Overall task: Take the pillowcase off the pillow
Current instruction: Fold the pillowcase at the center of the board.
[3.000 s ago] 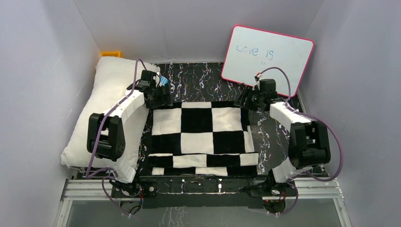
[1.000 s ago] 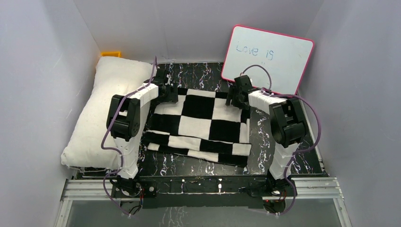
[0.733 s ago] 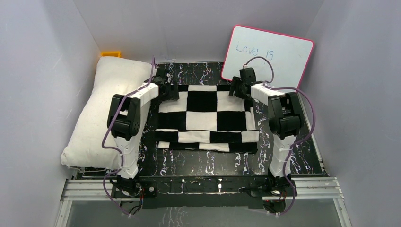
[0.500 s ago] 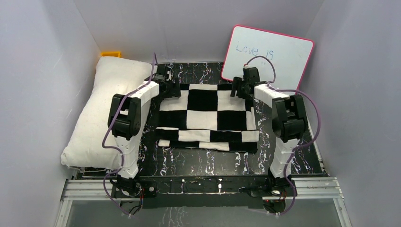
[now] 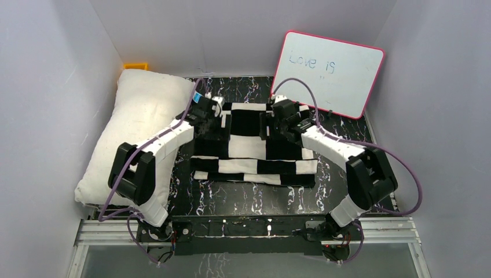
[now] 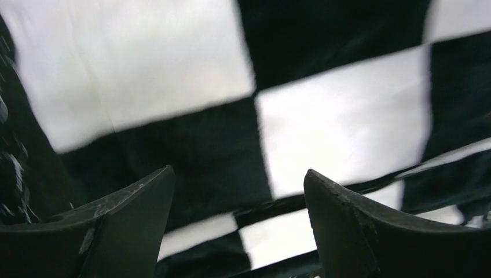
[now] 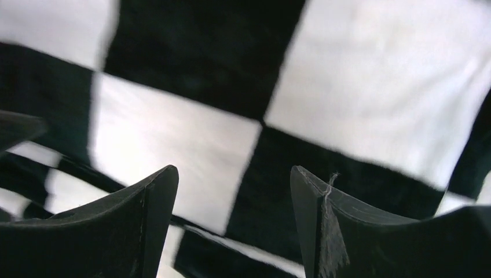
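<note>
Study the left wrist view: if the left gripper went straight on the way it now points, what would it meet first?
The pillowcase: its checks fill the view ahead of the left gripper, whose jaws are open, with nothing in between. How far off it lies is unclear.

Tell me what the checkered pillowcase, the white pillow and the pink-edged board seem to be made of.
The pillowcase: thin soft cloth, matte; it folds and lies limp. The pillow: matte white fabric over soft stuffing, judging by its puffy shape. The board: a smooth white writing surface with handwriting, in a pink frame, probably plastic.
</note>
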